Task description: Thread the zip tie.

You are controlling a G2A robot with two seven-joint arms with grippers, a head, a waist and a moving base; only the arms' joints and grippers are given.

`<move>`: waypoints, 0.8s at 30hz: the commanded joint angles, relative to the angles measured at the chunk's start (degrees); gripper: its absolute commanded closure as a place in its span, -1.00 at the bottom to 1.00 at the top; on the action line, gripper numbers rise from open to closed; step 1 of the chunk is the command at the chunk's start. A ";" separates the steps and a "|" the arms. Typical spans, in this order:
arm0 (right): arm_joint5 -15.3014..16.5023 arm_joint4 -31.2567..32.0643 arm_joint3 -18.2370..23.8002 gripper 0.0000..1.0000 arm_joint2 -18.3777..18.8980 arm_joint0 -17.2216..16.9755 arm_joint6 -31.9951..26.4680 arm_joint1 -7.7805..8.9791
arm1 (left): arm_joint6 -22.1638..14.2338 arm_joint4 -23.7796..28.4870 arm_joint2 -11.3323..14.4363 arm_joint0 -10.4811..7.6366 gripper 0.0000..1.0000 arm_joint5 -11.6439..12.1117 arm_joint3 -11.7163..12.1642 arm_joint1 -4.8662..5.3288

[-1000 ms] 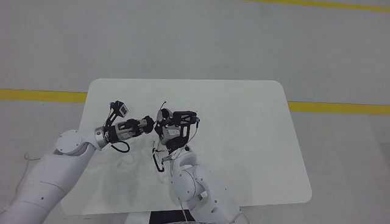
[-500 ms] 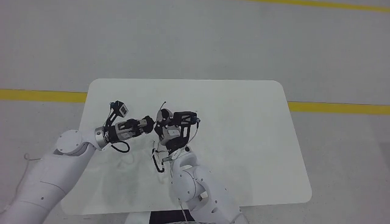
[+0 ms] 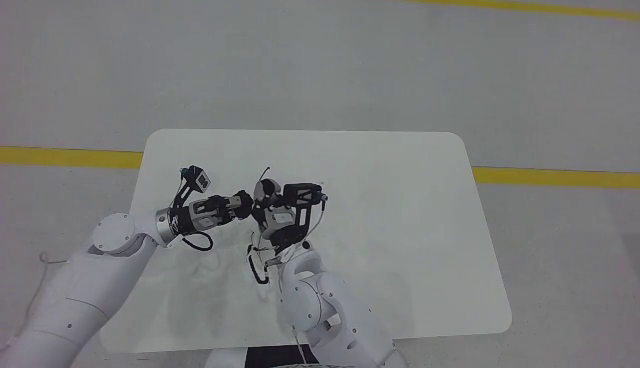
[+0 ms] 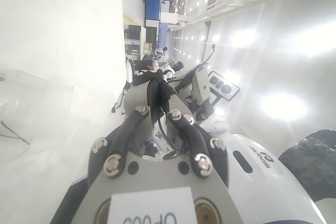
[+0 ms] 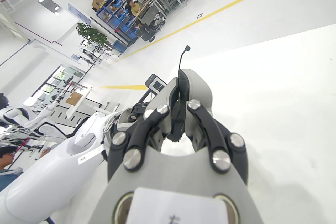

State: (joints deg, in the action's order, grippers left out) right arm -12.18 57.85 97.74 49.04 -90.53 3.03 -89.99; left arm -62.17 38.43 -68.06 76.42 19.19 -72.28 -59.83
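The zip tie (image 5: 180,61) is thin black plastic, smooth and matt, with a small moulded head. The right pincer (image 5: 180,80) has matt grey plastic fingers lined with ribbed black rubbery pads (image 5: 183,93), matt black link bars and bright polished metal pins. The left pincer (image 4: 157,83) shows the same grey plastic, black bars and shiny metal pins. The counter (image 3: 400,168) is white and smooth, with a dull sheen.

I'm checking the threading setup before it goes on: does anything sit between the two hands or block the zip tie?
Nothing visible does. The right hand is shut on the zip tie, whose head end sticks out free beyond it. The left hand meets it tip to tip above the table.
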 commanded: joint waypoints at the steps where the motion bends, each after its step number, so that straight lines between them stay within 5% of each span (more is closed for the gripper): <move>1: 0.05 -0.08 -0.04 1.00 -0.08 0.05 0.01 0.00 | 0.00 0.00 0.00 0.00 1.00 0.00 0.00 0.00; 24: -1.24 1.55 -0.08 1.00 -0.17 -0.10 -0.80 0.30 | 0.00 0.00 0.00 0.00 1.00 0.00 0.00 0.00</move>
State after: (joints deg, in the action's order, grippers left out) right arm -13.40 59.29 97.62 48.83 -90.58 2.28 -89.73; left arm -62.17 38.43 -68.06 76.42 19.19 -72.28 -59.83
